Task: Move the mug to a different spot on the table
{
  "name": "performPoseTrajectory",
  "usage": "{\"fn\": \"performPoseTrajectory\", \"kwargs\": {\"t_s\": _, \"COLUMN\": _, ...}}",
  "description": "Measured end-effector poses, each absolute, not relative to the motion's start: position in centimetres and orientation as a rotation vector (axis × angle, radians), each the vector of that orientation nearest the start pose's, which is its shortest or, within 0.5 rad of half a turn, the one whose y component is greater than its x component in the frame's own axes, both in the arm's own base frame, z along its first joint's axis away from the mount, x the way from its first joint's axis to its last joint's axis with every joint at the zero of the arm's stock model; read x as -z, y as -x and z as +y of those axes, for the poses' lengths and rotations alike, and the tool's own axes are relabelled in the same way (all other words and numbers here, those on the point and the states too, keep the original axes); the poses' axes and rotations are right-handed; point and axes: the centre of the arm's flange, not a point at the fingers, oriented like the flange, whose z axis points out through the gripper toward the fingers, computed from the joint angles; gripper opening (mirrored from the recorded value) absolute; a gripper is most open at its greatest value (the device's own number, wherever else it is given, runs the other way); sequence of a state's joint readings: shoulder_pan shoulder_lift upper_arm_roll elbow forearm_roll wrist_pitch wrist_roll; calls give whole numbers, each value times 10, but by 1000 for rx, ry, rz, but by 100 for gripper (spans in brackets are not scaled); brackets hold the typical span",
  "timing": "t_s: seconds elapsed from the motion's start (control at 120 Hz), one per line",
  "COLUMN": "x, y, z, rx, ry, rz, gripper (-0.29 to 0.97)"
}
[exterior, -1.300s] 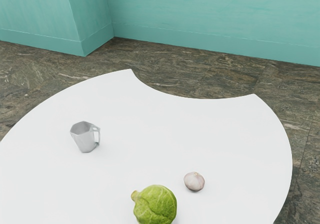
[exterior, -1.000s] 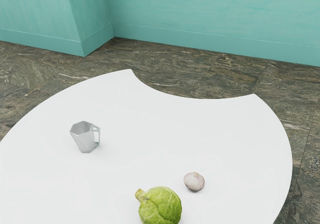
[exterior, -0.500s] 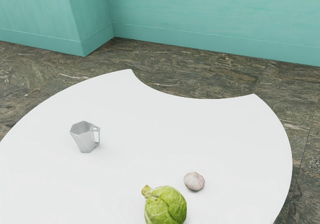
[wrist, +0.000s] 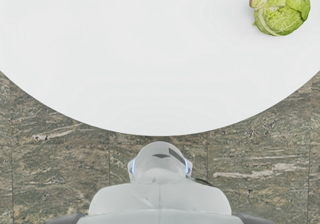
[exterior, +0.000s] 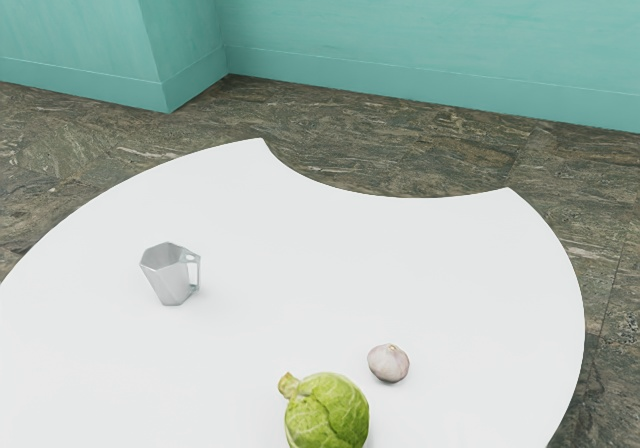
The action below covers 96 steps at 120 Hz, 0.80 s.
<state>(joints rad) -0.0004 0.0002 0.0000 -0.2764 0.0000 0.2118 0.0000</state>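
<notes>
Nearest, at the bottom middle of the exterior view, the cabbage [exterior: 325, 411] has been rolling by itself. It drifted right over the last second and has now rocked back slightly. Just behind it to the right, the garlic bulb [exterior: 388, 363] has not budged. Farther back at middle left, the mug [exterior: 170, 273] stands upright on the white counter [exterior: 400, 258] exactly where it was, so I judge the move has not begun. The wrist view looks down past the arm's white body [wrist: 160, 179] onto the counter's edge, so the hand seems held high, well apart from the mug. Whether the jaws are open or closed I cannot tell.
</notes>
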Motion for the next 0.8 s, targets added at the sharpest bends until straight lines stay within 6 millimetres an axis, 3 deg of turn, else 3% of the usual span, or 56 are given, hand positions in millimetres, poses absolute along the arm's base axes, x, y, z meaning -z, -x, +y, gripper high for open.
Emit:
{"fn": "performPoseTrajectory", "kwargs": {"t_s": 0.417, "x": -907, "y": -285, "z": 0, "rx": -146, "ry": 3138, "rz": 0, "gripper": 68}}
{"fn": "performPoseTrajectory", "kwargs": {"t_s": 0.8, "x": -857, "y": -381, "z": 0, "rx": -168, "ry": 3137, "rz": 0, "gripper": 68}}
